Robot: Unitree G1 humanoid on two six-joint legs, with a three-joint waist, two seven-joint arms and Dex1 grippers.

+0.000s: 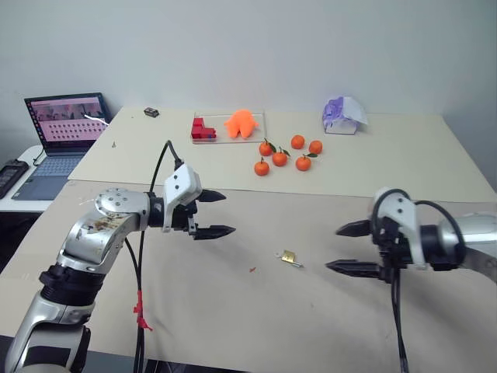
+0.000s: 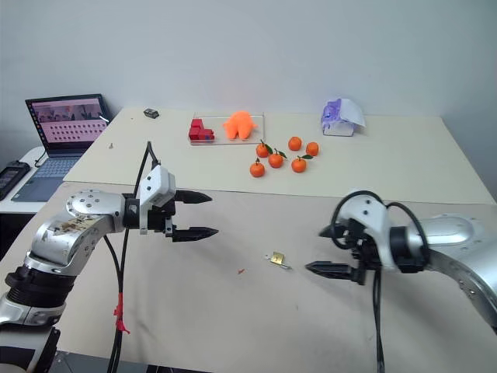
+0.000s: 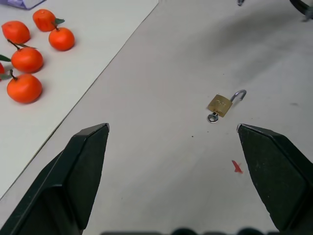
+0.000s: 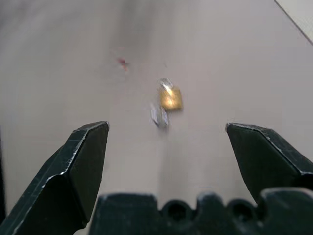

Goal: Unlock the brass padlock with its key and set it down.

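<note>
I count one brass padlock (image 1: 288,256) lying flat on the near table (image 1: 233,311), about midway between my two grippers and touching neither. Its thin silver shackle (image 3: 238,95) is swung open, and one small key (image 3: 212,117) sticks out of the bottom of the lock. My left gripper (image 1: 215,214) hangs above the table to the left of the lock, with its two black fingers spread wide and nothing between them. My right gripper (image 1: 348,248) hangs to the right of the lock, and its two fingers are spread wide too, with nothing in them. One tiny red scrap (image 1: 251,270) lies on the table just left of the padlock. On the far table (image 1: 404,155) I count six tangerines (image 1: 279,158) sitting close together in a little bunch. Behind them there is one clear flat tray (image 1: 260,128), and in it I see two things: one red block thing (image 1: 203,130) and one orange soft toy (image 1: 241,123) beside it. There is one white and purple thing (image 1: 344,115) near the back on the right, and one small dark thing (image 1: 151,113) near the back on the left. One open laptop (image 1: 62,136) sits on a side desk on the far left.
</note>
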